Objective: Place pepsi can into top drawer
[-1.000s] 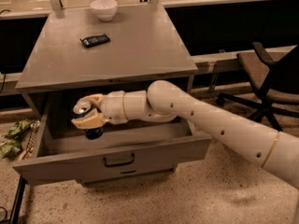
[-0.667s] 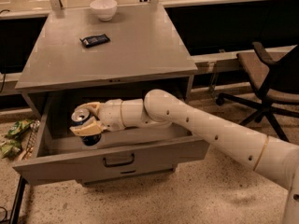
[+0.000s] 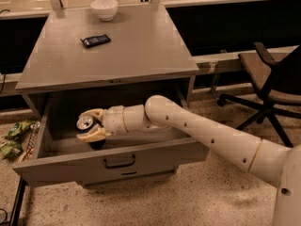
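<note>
Lowered since a second ago, the end effector [image 3: 91, 128] has sunk with its load from near the opening's upper edge to deep inside the top drawer [image 3: 155, 157]. It is clasped around the pepsi can [image 3: 85, 123], one tan finger above and one below.

By my reading the task is nearly done. The drawer stands pulled out, and the can is within its walls, towards the left side. What is left is to set it down, let go and draw the arm [image 3: 202, 131] out. Whether the can's dark base already rests on the drawer floor, I cannot tell.

The arm is smooth, rounded cream plastic, running away to the right of the end effector. Above it lies the flat, matte grey tabletop [image 3: 141, 46] of the cabinet. The drawer around it is a deep grey box with a dark curved pull handle [image 3: 119, 162] just below and in front. Well to the right stands a dark office chair [image 3: 273, 74]. Far above on the tabletop sit a round white bowl [image 3: 104, 8] and, nearer, a flat black packet [image 3: 96, 40]. The can itself is a small cylinder with a shiny silver lid.
</note>
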You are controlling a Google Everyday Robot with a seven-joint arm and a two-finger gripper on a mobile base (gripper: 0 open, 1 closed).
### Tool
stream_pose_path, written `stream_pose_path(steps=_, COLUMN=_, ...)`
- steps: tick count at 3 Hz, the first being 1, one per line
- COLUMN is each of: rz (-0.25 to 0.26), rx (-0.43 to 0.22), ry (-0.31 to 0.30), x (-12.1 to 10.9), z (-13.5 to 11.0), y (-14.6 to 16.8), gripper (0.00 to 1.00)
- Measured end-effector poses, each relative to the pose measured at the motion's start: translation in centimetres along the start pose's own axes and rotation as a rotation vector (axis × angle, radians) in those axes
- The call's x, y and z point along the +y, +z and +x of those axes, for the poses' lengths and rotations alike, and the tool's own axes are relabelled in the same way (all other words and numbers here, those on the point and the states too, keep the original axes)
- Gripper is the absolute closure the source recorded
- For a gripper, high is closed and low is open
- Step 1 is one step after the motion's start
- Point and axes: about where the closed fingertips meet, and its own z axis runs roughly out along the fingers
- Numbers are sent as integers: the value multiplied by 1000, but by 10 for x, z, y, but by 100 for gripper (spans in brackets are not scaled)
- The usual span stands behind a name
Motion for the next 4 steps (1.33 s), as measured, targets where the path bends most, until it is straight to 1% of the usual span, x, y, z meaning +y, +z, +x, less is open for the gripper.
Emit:
stream_pose_path(steps=2, rz=16, rx=-18, ry=-31, x=-3, z=11, y=2, gripper=31)
stream_pose_path(steps=3, rz=28, rx=-19, ry=-28, x=-6, z=16, y=-1, gripper=7)
stream_pose_path(steps=4, rz=54, rx=-13, ry=-10, x=-15, z=16, y=-9, gripper=13)
